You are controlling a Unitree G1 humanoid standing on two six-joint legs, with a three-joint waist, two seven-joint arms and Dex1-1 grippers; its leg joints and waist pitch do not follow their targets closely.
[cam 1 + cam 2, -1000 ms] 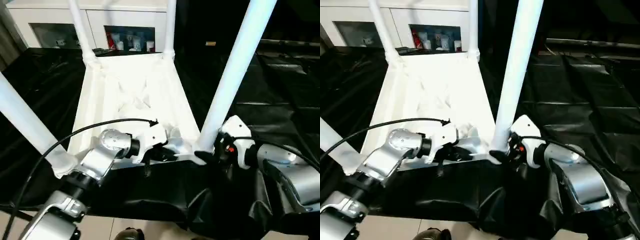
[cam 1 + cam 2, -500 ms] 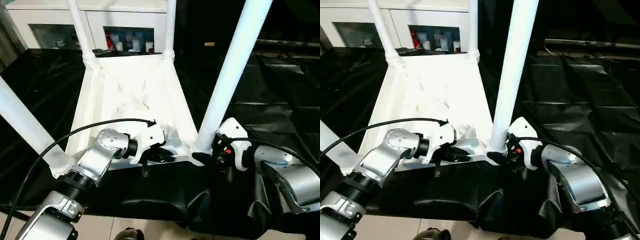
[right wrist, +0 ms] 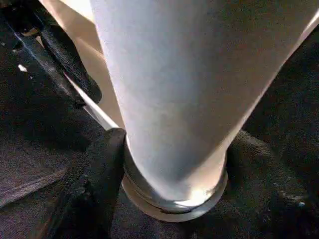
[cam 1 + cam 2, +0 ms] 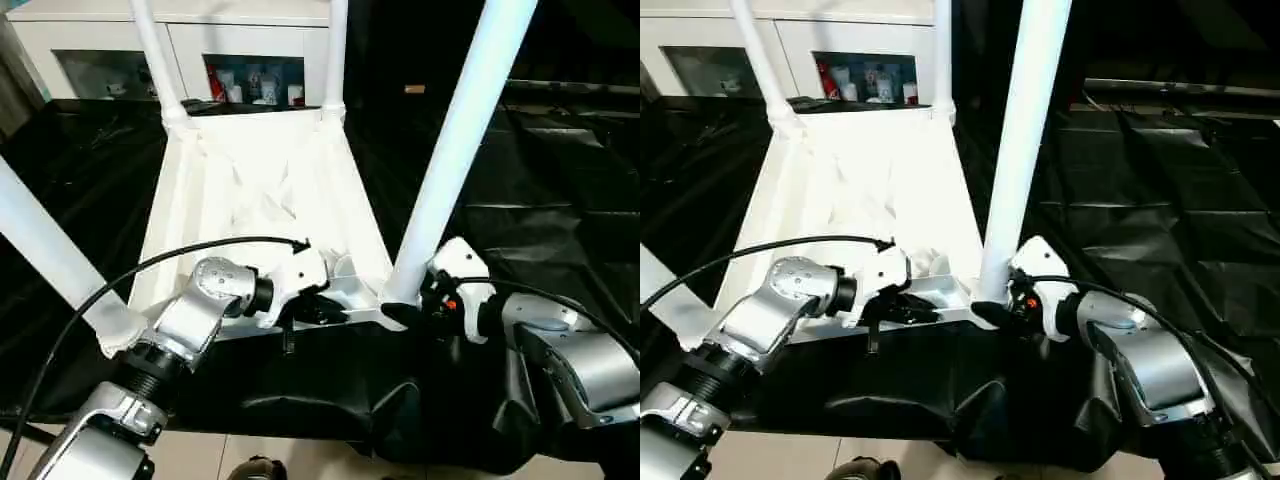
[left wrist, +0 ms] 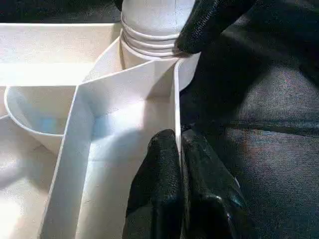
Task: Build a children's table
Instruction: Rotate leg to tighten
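Black sheeting [image 4: 560, 200] covers the work surface; a white cabinet [image 4: 250, 50] stands at 12 o'clock. The upturned children's table [image 4: 260, 190] lies centred. The left gripper [image 5: 179, 164] pinches its near rim; the right gripper [image 3: 169, 164] clasps the leg [image 4: 450, 160] at 3 o'clock.

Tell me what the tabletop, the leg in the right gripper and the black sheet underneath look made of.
Tabletop: white moulded plastic, likely; thin ribs, slight sheen. Leg in right gripper: same smooth white plastic, seemingly a tube, with ridged rings at its base. Black sheet: thin glossy plastic film, judging by creases and glare.
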